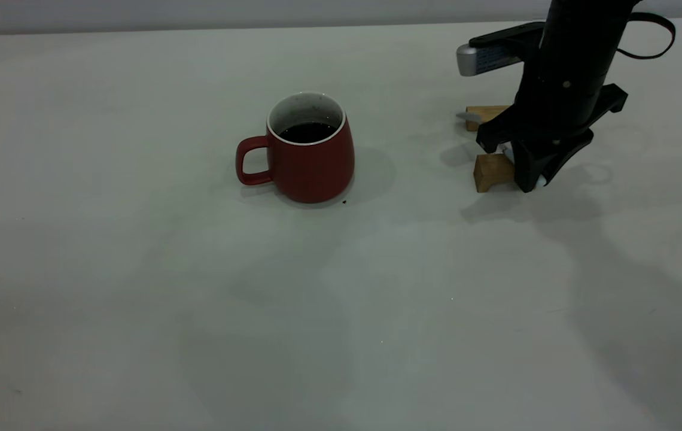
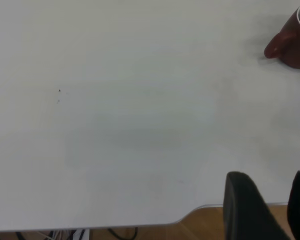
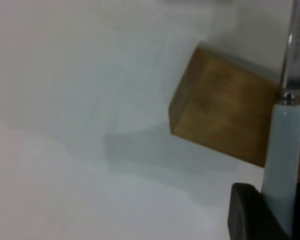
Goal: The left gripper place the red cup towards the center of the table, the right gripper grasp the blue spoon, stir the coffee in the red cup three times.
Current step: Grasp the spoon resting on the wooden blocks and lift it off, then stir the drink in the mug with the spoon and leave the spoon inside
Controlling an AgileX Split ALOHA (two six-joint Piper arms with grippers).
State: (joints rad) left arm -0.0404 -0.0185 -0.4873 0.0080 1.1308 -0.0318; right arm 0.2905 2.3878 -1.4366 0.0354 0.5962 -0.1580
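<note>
The red cup (image 1: 312,155) stands upright near the middle of the table (image 1: 137,269), handle to the left, with dark coffee (image 1: 308,132) inside. Far from it, the left gripper (image 2: 272,182) hovers open and empty over the table's edge; the red cup (image 2: 292,42) shows small in its wrist view. The right gripper (image 1: 532,173) is down at two wooden blocks on the right. Its fingers (image 3: 245,212) are shut on the pale handle of the blue spoon (image 3: 282,150). The spoon's grey bowl end (image 1: 466,117) pokes out past the far block.
Two tan wooden blocks (image 1: 492,172) (image 1: 484,115) lie under the spoon, right of the cup. A small dark speck (image 1: 344,202) sits by the cup's base. The table's edge (image 2: 140,225) with wooden floor beyond lies near the left gripper.
</note>
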